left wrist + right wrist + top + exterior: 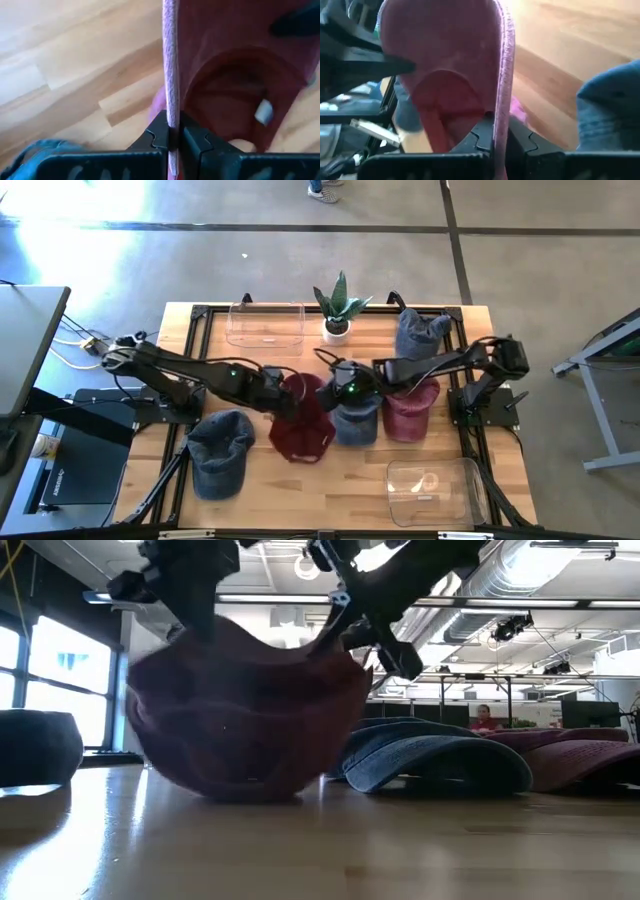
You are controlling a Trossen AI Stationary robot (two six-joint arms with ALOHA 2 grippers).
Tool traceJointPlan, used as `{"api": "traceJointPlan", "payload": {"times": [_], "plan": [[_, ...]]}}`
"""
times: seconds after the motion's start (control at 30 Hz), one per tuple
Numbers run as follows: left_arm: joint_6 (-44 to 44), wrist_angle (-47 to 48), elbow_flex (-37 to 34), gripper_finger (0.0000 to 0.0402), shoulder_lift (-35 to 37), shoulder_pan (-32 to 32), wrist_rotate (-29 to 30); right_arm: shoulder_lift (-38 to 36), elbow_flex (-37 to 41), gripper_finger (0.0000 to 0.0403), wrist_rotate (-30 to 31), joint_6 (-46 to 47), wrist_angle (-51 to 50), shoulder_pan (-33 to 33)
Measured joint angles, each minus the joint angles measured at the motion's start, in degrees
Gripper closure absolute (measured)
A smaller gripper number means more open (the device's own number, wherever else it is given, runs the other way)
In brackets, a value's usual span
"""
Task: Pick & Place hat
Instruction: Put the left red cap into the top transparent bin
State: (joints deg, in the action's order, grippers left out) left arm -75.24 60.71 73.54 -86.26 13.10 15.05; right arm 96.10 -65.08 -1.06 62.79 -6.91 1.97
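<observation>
Both clear bins (266, 323) and (436, 488) hold the maroon hat.

Caps crowd the table's (330, 480) middle — blue cap (355, 423) (touching the maroon hat (300, 425)) blocks the right; front edge lies bare.

- No text, label, brand, number or sign can be read in any view.
- The caps (300, 420) show no legible logo or tag.
- The pale patch inside the maroon cap (263, 112) is blank as far as can be told.
- The table (340, 480) carries no markings.
</observation>
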Motion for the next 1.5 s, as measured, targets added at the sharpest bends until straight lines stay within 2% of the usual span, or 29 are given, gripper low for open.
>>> {"api": "traceJointPlan", "payload": {"times": [0.1, 0.2, 0.37, 0.47, 0.63, 0.73, 0.87, 1.1, 1.3, 1.5], "plan": [[1.6, 2.4, -0.4, 0.0367, -0.5, 0.0, -1.8, 2.1, 0.0, 0.0391, -1.2, -0.3, 2.8, -0.4], [3.0, 2.1, -0.3, 0.0324, -0.9, -0.5, -2.7, 3.2, 0.0, 0.0381, -3.0, -1.3, 4.0, -1.5], [3.0, 5.4, -0.4, 0.0249, -0.7, -1.4, -2.3, 4.4, 0.0, 0.0327, -3.7, -4.0, 2.2, -3.2], [2.4, 7.7, -0.4, 0.0221, 1.0, -1.6, -2.6, 3.3, 0.0, 0.0288, -3.4, -6.8, 0.5, -4.7], [1.4, 9.2, -0.4, 0.0207, 6.2, -1.5, -2.7, -1.6, 0.0, 0.0251, -6.5, -12.3, -2.7, -6.1], [1.3, 10.2, -0.4, 0.0208, 9.9, -1.5, -2.7, -4.6, -1.2, 0.0248, -10.7, -18.4, -3.9, -4.7], [1.3, 12.1, -0.4, 0.0209, 13.8, -0.5, -1.8, -4.9, -5.9, 0.0252, -14.8, -28.5, -6.0, -0.1], [0.1, 13.1, -3.6, 0.0209, 18.4, 6.1, 2.0, 4.5, -17.4, 0.0237, -10.4, -38.3, -9.1, 7.8], [-3.1, 11.3, -9.9, 0.0209, 20.4, 13.2, 2.4, 17.3, -31.0, 0.021, -13.2, -41.3, -14.2, 7.9], [-5.9, 10.5, -12.9, 0.0209, 20.5, 19.1, 2.0, 30.1, -45.8, 0.0216, -14.4, -49.4, -21.8, 8.8]]}}
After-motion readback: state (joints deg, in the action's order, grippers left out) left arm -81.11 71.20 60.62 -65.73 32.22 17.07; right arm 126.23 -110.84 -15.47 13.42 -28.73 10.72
